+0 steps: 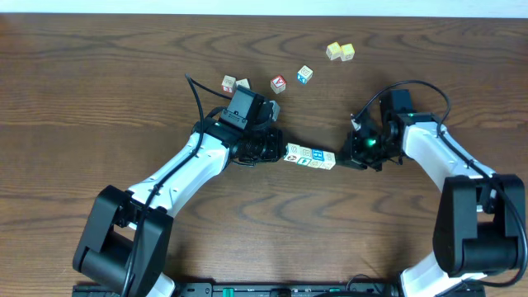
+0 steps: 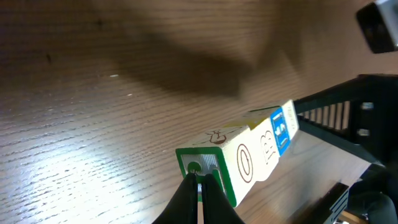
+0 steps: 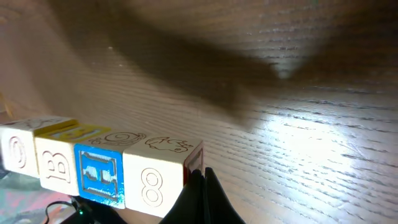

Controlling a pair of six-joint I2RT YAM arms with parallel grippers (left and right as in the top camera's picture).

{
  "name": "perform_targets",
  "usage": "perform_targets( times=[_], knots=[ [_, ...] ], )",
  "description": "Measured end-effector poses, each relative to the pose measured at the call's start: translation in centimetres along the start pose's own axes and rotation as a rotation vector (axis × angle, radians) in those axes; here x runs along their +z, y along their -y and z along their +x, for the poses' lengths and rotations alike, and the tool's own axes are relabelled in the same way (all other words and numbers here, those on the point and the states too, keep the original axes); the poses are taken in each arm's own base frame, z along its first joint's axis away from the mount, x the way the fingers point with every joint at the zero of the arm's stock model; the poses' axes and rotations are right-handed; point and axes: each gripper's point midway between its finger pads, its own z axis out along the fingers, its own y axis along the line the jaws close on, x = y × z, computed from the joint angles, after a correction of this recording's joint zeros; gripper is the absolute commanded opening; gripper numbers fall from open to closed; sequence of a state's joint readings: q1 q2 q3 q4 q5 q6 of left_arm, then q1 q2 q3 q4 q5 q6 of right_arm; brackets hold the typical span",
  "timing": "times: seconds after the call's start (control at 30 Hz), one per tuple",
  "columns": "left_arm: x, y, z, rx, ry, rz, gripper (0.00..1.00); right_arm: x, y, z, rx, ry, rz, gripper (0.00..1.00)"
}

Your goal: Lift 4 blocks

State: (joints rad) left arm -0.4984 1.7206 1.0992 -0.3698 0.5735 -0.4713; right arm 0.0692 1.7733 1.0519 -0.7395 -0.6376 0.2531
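The row of four blocks (image 1: 310, 157) is sandwiched end to end between the left tool (image 1: 280, 151) and right tool (image 1: 341, 157), each pressed together at the tips. Seems mid-lift, just above the counter (image 1: 99, 99). Next, both ends should be raised evenly with the squeeze held, imo.

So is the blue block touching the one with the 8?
Touching. The right wrist view shows the blue block flush against the 8 block, side by side with no gap between them.
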Motion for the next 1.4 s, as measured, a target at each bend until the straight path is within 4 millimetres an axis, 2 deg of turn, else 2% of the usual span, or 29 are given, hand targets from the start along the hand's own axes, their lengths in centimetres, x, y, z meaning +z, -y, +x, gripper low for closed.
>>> perform_targets(
  times=[0.23,1.4],
  knots=[
    [0.0,-0.3,0.0,-0.008,0.000,-0.014,0.07,-1.2,-0.8,-0.3,-0.021,0.041,-0.001,0.01],
    [0.0,-0.3,0.0,-0.031,0.000,-0.014,0.07,-1.1,-0.7,0.0,0.022,0.033,0.015,0.01]
  ],
)
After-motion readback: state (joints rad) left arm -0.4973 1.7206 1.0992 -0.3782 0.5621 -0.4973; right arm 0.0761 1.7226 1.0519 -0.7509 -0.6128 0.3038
